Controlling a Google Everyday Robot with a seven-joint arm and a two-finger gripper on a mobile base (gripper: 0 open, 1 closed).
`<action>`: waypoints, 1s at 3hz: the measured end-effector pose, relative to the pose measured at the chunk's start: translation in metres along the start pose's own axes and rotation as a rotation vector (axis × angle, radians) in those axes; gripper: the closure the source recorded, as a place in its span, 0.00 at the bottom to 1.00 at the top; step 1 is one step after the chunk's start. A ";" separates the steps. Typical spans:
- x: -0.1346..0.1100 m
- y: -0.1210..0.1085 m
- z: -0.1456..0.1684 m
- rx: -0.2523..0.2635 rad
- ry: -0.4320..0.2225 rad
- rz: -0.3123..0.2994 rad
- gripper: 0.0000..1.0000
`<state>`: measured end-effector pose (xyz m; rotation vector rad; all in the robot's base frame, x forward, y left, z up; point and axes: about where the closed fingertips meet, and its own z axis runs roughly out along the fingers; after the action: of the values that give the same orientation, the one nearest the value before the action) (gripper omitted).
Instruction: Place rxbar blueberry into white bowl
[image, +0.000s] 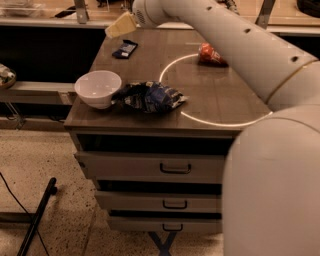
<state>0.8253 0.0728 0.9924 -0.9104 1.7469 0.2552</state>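
The rxbar blueberry (124, 48), a small flat dark navy bar, lies on the wooden cabinet top (215, 95) near its far left corner. The white bowl (98, 88) sits at the front left corner of the top, empty. My gripper (120, 26) hangs above the far left edge, just above and a little left of the bar, not touching it. The white arm reaches to it from the right.
A wrinkly blue-and-white chip bag (150, 96) lies right beside the bowl. A red-orange soda can (210, 54) lies on its side at the far right, on a white circle marked on the top. Drawers (175, 168) are below.
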 end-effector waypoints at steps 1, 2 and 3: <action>0.005 -0.009 0.021 -0.011 0.017 0.045 0.00; 0.004 -0.011 0.023 -0.009 0.014 0.049 0.00; 0.005 -0.010 0.024 -0.010 0.020 0.039 0.00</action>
<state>0.8490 0.0780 0.9811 -0.8893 1.7850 0.2817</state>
